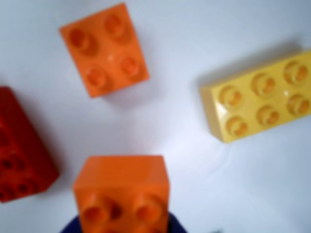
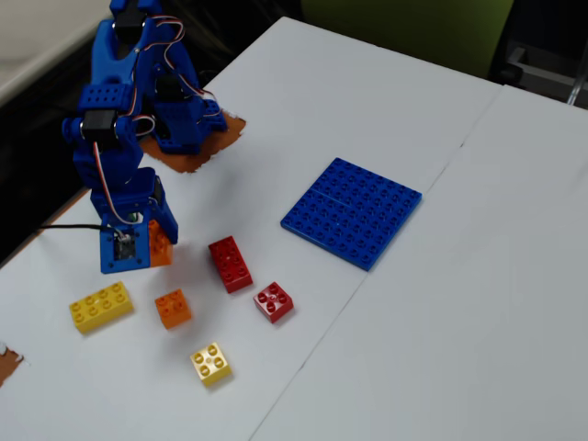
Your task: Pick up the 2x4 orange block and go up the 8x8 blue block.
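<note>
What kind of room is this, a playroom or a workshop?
Probably an office or lab used for robot trials: plain white tables pushed together, a small blue robot arm clamped at one edge, and toy bricks such as a blue baseplate laid out.

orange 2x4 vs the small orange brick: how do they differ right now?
The 2x4 orange block sits in the hand, apparently off the table; the small orange brick lies free on the table. The 2x4 orange block is mostly hidden behind the hand in the fixed view; the small orange brick shows whole. In the wrist view the small orange brick is square with four studs. Both share the same orange.
</note>
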Available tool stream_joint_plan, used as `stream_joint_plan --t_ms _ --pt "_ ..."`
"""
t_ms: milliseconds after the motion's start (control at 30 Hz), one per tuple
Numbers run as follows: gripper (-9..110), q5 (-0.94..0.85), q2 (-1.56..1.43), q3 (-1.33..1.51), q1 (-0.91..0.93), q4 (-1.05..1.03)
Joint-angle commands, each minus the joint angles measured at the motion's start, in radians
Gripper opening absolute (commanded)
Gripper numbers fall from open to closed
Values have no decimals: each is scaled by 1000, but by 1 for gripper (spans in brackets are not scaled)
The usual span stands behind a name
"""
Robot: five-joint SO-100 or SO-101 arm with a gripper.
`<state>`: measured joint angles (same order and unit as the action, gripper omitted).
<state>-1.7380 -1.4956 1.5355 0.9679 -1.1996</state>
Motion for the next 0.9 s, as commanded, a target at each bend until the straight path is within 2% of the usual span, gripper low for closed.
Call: stream_joint_plan --t_ms 0,333,867 --pt "0 8 -156 -26 -58 -25" --pt "0 44 -354 -29 -268 26" --pt "0 -117 -356 -115 -581 -69"
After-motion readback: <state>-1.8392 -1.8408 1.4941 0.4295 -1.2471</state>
